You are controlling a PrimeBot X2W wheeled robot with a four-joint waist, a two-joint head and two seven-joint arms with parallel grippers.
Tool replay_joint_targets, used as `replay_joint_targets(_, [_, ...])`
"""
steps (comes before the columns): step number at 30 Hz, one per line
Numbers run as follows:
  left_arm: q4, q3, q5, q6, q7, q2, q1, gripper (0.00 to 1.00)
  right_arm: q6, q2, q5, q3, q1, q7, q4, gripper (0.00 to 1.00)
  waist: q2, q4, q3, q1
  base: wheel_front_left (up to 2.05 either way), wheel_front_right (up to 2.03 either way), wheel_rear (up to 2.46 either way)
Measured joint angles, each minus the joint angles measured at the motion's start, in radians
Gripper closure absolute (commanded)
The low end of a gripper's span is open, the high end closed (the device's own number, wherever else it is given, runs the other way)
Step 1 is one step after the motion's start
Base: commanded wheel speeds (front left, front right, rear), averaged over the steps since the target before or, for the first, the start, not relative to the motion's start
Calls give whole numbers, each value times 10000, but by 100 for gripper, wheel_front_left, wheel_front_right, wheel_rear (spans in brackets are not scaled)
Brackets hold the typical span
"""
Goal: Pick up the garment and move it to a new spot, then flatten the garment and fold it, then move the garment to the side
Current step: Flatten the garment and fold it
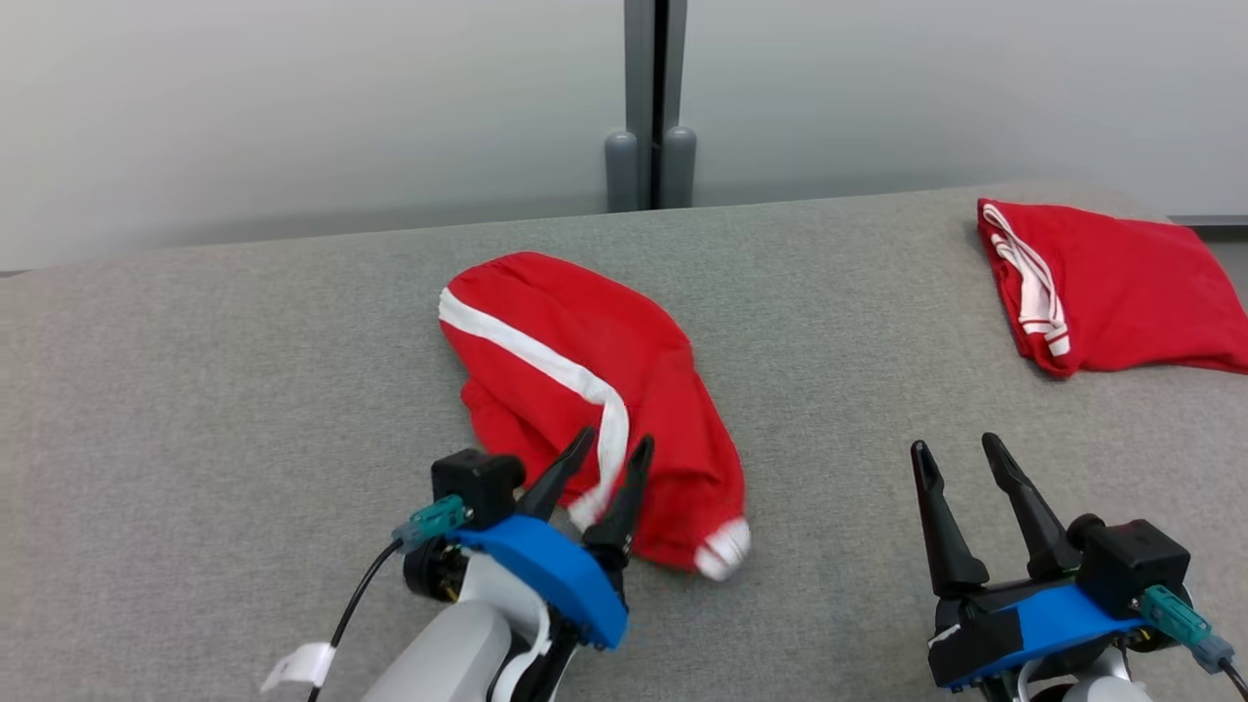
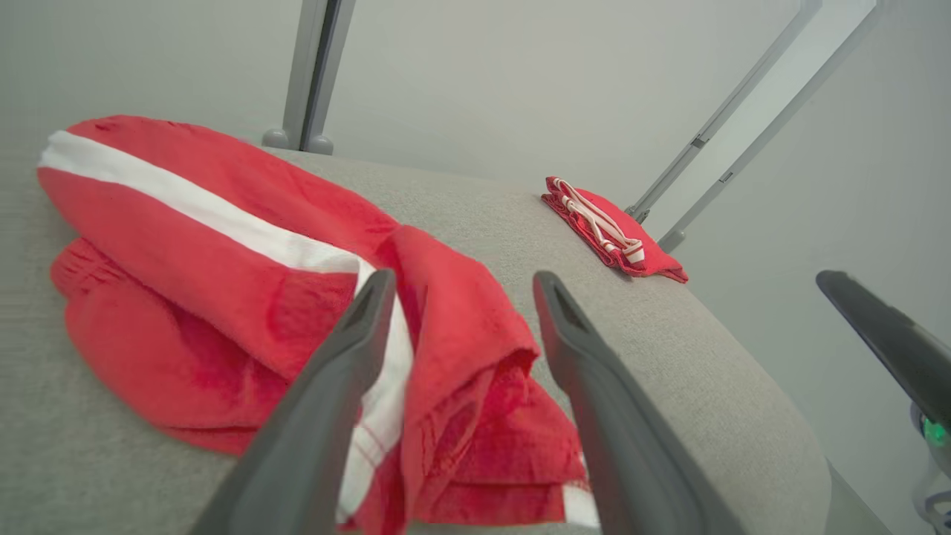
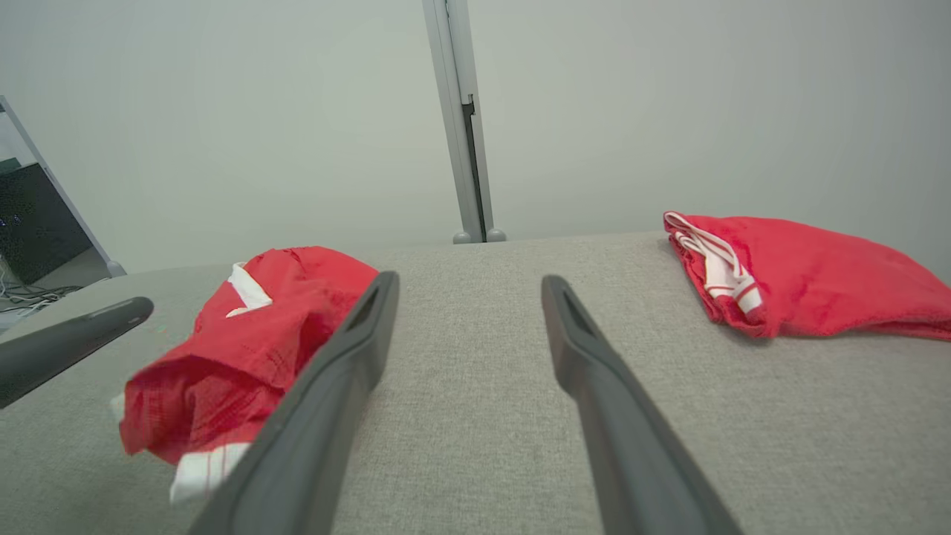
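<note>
A red garment point(image 1: 585, 390) with a white stripe lies crumpled in a heap on the grey table point(image 1: 244, 390), near its middle. My left gripper point(image 1: 612, 450) hovers over the heap's near edge, open, its two fingers astride a fold of the cloth without pinching it. The left wrist view shows that same garment point(image 2: 223, 282) spread under and between the fingers. My right gripper point(image 1: 960, 450) stands open over bare table to the right, holding nothing. From the right wrist, the garment point(image 3: 245, 342) lies left of the fingers.
A second red garment point(image 1: 1111, 283) with white trim lies folded at the table's far right corner. A grey post point(image 1: 651, 107) stands behind the table against a pale wall. Bare table stretches left of the heap and between the two grippers.
</note>
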Motion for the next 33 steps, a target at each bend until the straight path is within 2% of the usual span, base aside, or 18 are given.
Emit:
replay_joint_targets(3, [-244, 71, 38, 69, -328, 276, 358, 0, 0, -2, -21, -98, 54, 4, -17, 0, -1, 180, -83, -1, 0, 0, 0])
replay_joint_targets(8, [-963, 393, 512, 579, -803, 890, 1003, 0, 0, 0, -59, -140, 133, 79, -75, 0, -1, 437, -189, 0, 0, 0, 0])
replay_joint_targets(12, [-1645, 1047, 951, 1009, -940, 1390, 1669, 0, 0, -2, -73, -203, 213, 92, -81, 0, -1, 616, -303, 0, 0, 0, 0])
replay_joint_targets(17, [-2953, 2408, 2031, 1425, -966, 1626, 2439, 0, 0, -2, -79, -268, 312, 125, -63, 0, -1, 779, -453, -1, 0, 0, 0])
replay_joint_targets(27, [-3007, 3858, 3032, 1407, -966, 1967, 3364, 0, 0, 0, -305, -474, 450, 328, 130, 0, -1, 852, -818, -1, 0, 0, 0])
replay_joint_targets(33, [-2788, 4186, 3208, 1221, -966, 2044, 3407, 0, 0, -2, -378, -639, 606, 512, 353, 0, -1, 841, -865, -1, 0, 0, 0])
